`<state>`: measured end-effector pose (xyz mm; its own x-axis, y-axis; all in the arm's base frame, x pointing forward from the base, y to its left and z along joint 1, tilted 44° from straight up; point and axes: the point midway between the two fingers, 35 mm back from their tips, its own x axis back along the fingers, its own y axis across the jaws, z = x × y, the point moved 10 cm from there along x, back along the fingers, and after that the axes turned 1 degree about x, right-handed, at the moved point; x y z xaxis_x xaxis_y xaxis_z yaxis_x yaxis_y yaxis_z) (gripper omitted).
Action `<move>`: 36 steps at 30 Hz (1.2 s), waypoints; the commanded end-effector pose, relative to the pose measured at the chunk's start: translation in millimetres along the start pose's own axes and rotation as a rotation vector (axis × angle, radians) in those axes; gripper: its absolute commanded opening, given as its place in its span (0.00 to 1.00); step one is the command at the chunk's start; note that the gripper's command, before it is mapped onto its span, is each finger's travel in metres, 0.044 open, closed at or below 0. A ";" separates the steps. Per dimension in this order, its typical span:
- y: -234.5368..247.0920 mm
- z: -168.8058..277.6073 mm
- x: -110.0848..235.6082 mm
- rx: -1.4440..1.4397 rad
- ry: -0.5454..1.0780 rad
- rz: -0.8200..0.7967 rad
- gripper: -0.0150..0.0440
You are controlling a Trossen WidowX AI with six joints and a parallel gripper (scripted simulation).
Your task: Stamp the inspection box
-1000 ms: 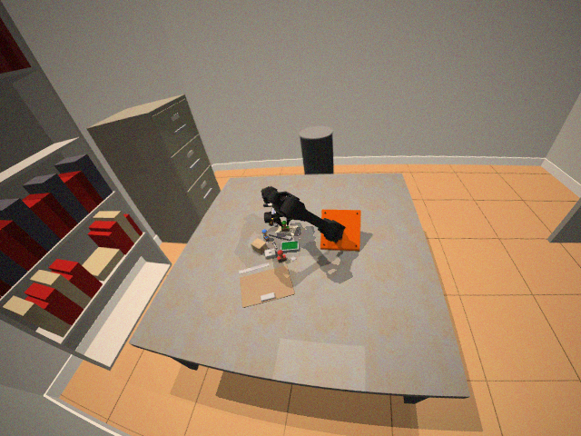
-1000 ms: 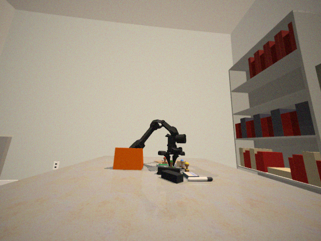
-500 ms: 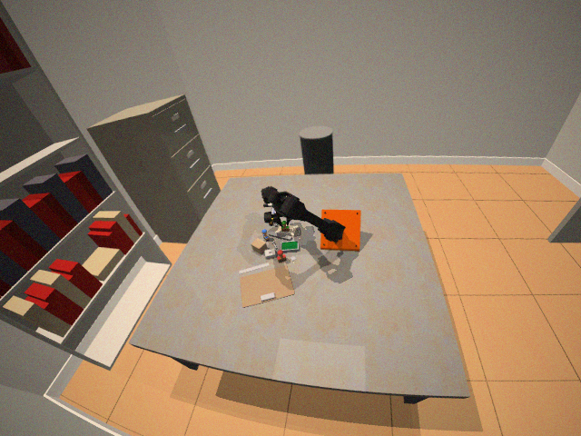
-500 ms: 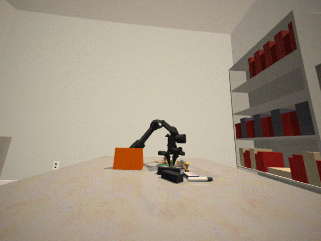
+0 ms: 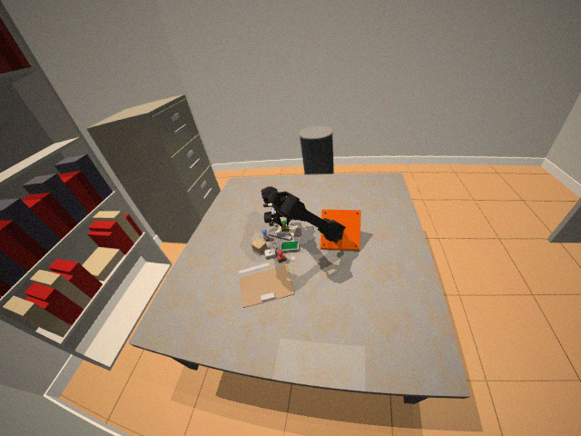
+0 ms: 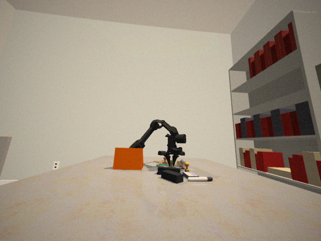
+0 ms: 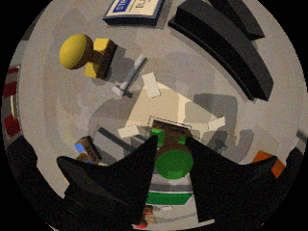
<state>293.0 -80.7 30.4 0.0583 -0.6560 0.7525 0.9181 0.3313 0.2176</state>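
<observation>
A grey table carries an orange base from which the black arm reaches over a clutter of desk items. A tan card lies apart, nearer the camera. The gripper points down, fingers clamped narrowly on the green-knobbed stamp, held above the box on the cream card. A yellow stamp lies beside.
</observation>
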 end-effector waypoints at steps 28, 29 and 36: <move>0.9 0.2 3.8 -0.001 0.003 -0.005 0.25; 0.9 0.1 4.2 -0.001 0.003 -0.005 0.25; 0.9 0.0 7.7 -0.001 0.003 -0.005 0.25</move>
<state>293.1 -83.7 34.2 0.0584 -0.6595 0.7494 0.9214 0.3246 0.2138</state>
